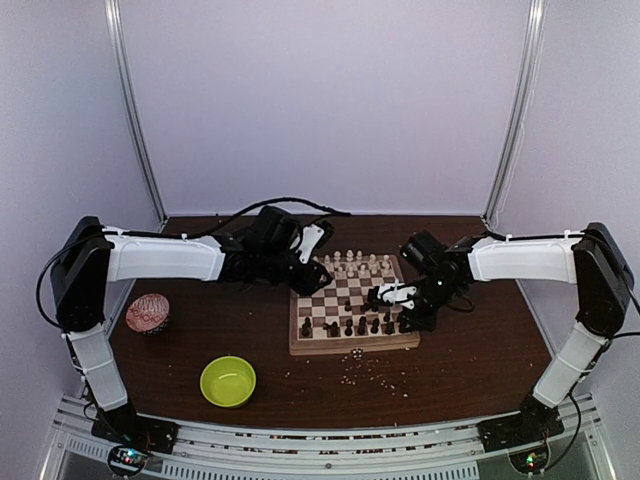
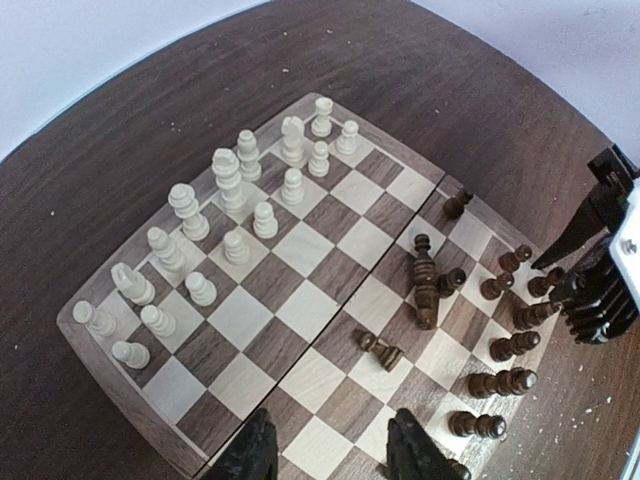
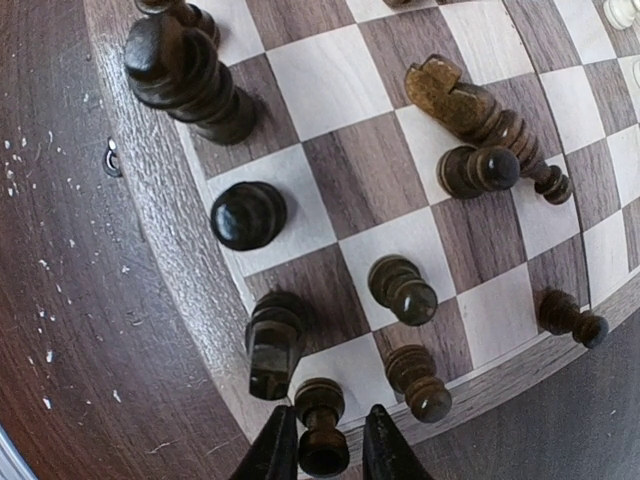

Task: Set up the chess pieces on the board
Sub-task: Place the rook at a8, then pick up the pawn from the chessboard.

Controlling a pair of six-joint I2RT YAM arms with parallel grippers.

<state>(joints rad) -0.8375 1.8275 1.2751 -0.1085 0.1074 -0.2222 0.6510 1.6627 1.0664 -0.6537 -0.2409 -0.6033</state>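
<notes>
Low in the top view, a lime-green bowl (image 1: 228, 381) is sitting left of centre, and pale crumbs (image 1: 375, 375) are lying just below the board (image 1: 340, 347), which is resting mid-frame. The right gripper (image 3: 328, 425) is hanging over the board's lower-right edge with its fingers flanking an upright dark rook (image 3: 322, 452) by the rim; we cannot tell whether they are pressing it or standing just clear. Farther up, dark pieces (image 1: 348, 325) are filling the lower rows, some lying on their sides mid-board. Pale pieces (image 1: 358, 264) are lining the upper rows, and the left gripper (image 2: 332, 430) is hovering at the upper-left corner, jaws wide apart, holding nothing.
</notes>
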